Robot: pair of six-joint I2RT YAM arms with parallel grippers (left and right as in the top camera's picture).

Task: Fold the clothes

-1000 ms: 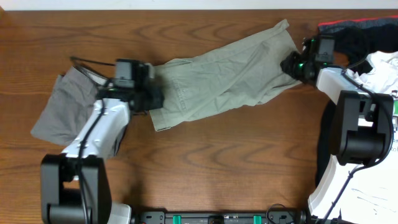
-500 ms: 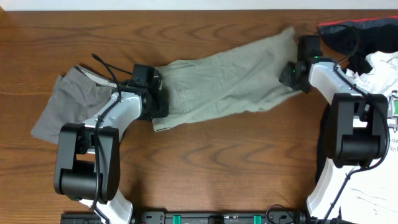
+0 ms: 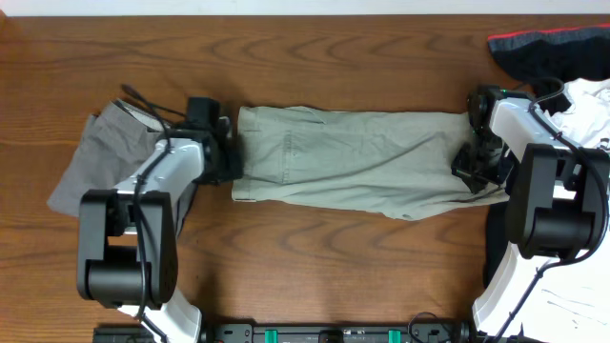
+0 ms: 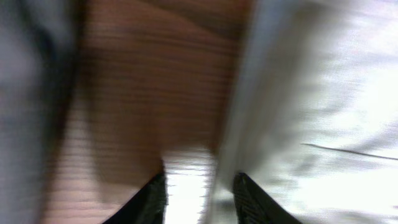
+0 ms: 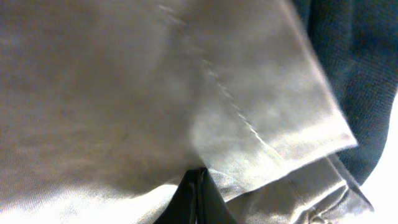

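The pale khaki shorts (image 3: pixel 353 157) lie stretched flat in a straight band across the middle of the table. My left gripper (image 3: pixel 229 160) is open at their waistband end; in the blurred left wrist view the fingers (image 4: pixel 199 193) have mostly bare table between them. My right gripper (image 3: pixel 474 167) is shut on the leg-hem end. In the right wrist view the closed fingertips (image 5: pixel 198 186) pinch the khaki fabric (image 5: pixel 124 93). The darker grey shorts (image 3: pixel 95 171) lie crumpled at the left. The black red-trimmed garment (image 3: pixel 543 48) and white T-shirt (image 3: pixel 586 105) lie at the right.
The wooden table (image 3: pixel 315 257) shows bare wood in front of and behind the khaki shorts. A dark cloth (image 5: pixel 360 74) lies right beside the hem under my right gripper. The grey shorts also show in the left wrist view (image 4: pixel 25 93).
The khaki shorts went from lying diagonally to stretched straight and level. My right gripper moved toward the front with the hem end. My left gripper shifted slightly and let go of the waistband.
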